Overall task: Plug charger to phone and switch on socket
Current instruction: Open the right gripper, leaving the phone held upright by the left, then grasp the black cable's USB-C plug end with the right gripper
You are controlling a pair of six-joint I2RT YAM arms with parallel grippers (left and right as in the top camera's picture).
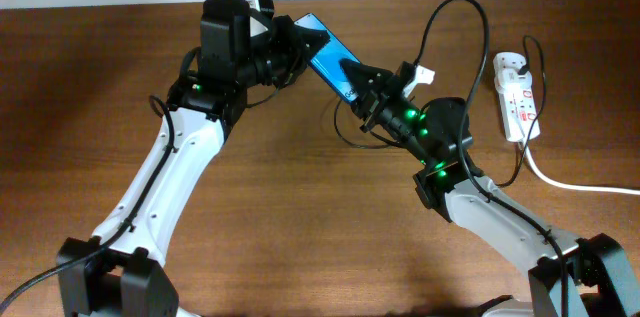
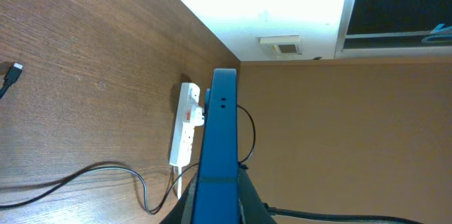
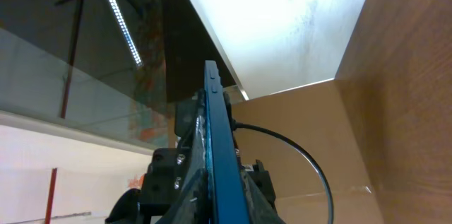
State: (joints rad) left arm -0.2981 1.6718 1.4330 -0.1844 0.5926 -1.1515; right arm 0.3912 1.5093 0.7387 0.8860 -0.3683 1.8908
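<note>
The phone [image 1: 326, 55], blue screen up, is held tilted above the table between both grippers. My left gripper [image 1: 292, 37] is shut on its upper end. My right gripper [image 1: 362, 87] is opening at its lower end. In both wrist views the phone shows edge-on between the fingers, in the left wrist view [image 2: 217, 153] and in the right wrist view [image 3: 217, 160]. The charger [image 1: 455, 2], a thin black cable, lies on the table [image 2: 85, 174]. A small black plug tip [image 2: 13, 72] lies on the wood, apart from the phone. The white socket [image 1: 515, 95] lies at the right.
The socket's thick white cord [image 1: 575, 185] runs off to the right edge. The socket also shows in the left wrist view [image 2: 185, 125], beyond the phone. A white wall stands behind the table.
</note>
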